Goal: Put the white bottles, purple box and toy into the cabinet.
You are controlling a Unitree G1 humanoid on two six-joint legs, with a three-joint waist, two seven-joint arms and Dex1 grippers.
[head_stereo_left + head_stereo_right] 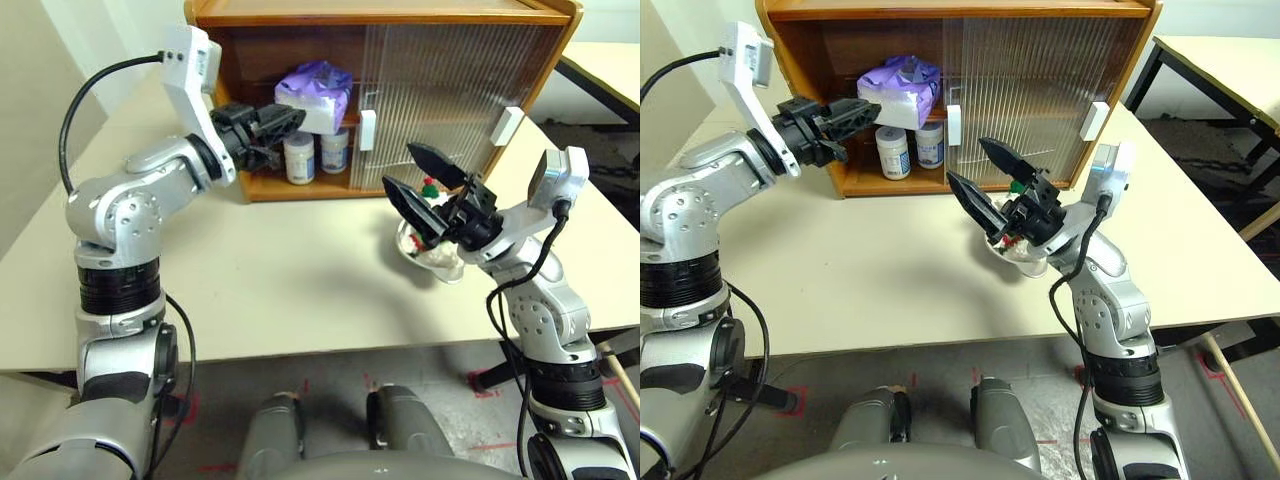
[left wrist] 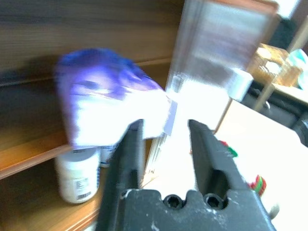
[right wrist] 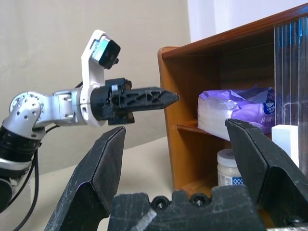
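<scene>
Resting at frame centre-right, the toy (image 1: 432, 190) looks soft and light, best pinched at its body by the wide-open, empty right gripper (image 1: 425, 180); left gripper (image 1: 283, 122) about half open, empty.

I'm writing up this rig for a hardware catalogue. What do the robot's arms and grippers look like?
Both arms are silver-grey metal with rounded joint housings and black ribbed bands. Each wrist bears a white camera bracket fed by a black cable. The left gripper and right gripper each have two black, pointed, tapering fingers with truss-like cutouts.
</scene>
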